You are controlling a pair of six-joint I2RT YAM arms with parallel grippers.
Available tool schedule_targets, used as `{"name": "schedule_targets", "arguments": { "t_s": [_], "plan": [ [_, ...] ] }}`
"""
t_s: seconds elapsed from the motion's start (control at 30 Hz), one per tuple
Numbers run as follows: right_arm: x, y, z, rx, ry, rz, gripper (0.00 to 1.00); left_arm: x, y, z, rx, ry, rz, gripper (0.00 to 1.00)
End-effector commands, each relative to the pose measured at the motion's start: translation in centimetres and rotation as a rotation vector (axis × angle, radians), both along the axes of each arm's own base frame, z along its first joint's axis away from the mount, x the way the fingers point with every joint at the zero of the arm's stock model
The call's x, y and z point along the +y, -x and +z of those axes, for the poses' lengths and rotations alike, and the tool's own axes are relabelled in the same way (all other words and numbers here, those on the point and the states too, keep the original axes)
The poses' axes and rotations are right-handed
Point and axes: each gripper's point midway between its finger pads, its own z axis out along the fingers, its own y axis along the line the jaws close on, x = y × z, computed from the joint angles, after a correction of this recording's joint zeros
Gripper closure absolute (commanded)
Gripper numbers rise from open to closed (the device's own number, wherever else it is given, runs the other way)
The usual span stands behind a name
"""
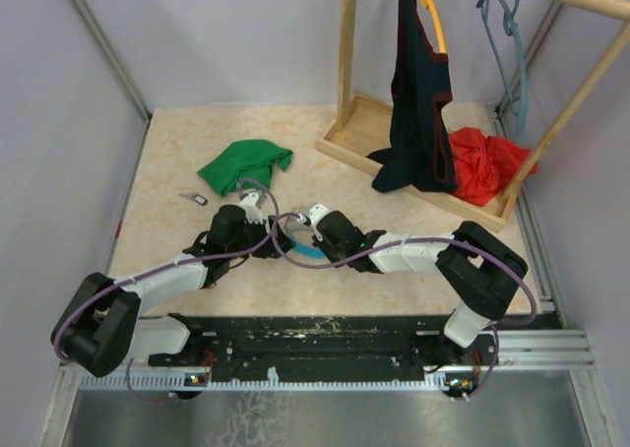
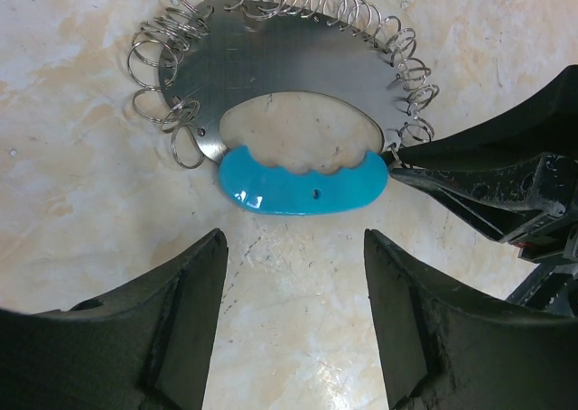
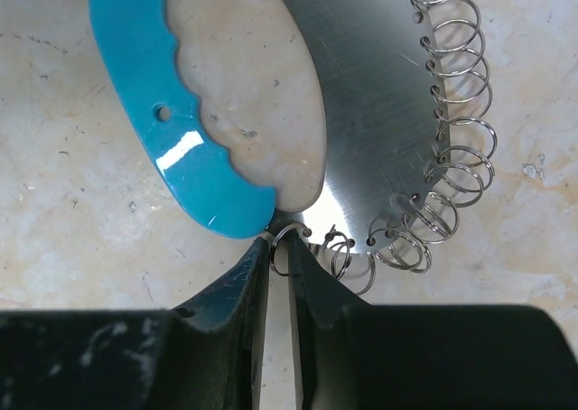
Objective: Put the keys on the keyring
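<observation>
The keyring (image 2: 289, 76) is a silvery metal plate edged with several small wire rings, with a light blue band (image 2: 302, 186) along one side. It lies flat on the table between both arms (image 1: 307, 250). My right gripper (image 3: 282, 250) is shut on one small ring (image 3: 287, 238) at the plate's rim, beside the blue band (image 3: 172, 148). My left gripper (image 2: 293, 240) stands open just short of the blue band, with only bare table between its fingers. One small key (image 1: 194, 199) lies on the table to the far left.
A green cloth (image 1: 246, 163) lies behind the arms. At the back right stands a wooden rack (image 1: 346, 122) with a dark garment (image 1: 418, 112) on a hanger and a red cloth (image 1: 484, 161) on its base. My right gripper's fingers (image 2: 488, 171) show at the right of the left wrist view.
</observation>
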Motion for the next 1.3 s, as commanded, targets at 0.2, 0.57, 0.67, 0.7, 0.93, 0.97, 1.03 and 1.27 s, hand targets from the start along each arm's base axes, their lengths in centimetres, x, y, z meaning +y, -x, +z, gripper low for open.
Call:
{"name": "schedule_targets", "arguments": {
  "t_s": [0.2, 0.57, 0.67, 0.7, 0.93, 0.97, 1.03, 1.27],
  "plan": [
    [0.9, -1.1, 4.3, -0.096, -0.066, 0.01, 1.0, -1.1, -0.6, 2.7, -0.091, 0.028, -0.075, 0.3],
    [1.2, -1.6, 9.3, -0.214, -0.151, 0.067, 1.0, -3.1, -2.0, 7.7, -0.255, 0.048, -0.208, 0.27],
    [1.4, -2.0, 10.8, -0.22, -0.217, 0.085, 1.0, -3.4, -2.7, 8.4, -0.275, 0.062, -0.224, 0.27],
    [1.4, -2.1, 11.4, -0.222, -0.247, 0.092, 1.0, -3.5, -2.9, 8.6, -0.278, 0.067, -0.226, 0.27],
    [1.7, -2.7, 15.8, -0.27, -0.443, 0.151, 1.0, -4.5, -3.1, 8.8, -0.269, 0.132, -0.28, 0.27],
    [1.7, -2.9, 16.3, -0.281, -0.461, 0.154, 1.0, -4.6, -3.1, 8.6, -0.26, 0.139, -0.285, 0.27],
    [1.7, -3.0, 17.0, -0.297, -0.481, 0.167, 1.0, -4.9, -2.8, 8.5, -0.251, 0.158, -0.299, 0.27],
    [2.2, -3.6, 18.7, -0.332, -0.557, 0.203, 1.0, -5.9, -1.4, 8.8, -0.234, 0.243, -0.373, 0.27]
  ]
}}
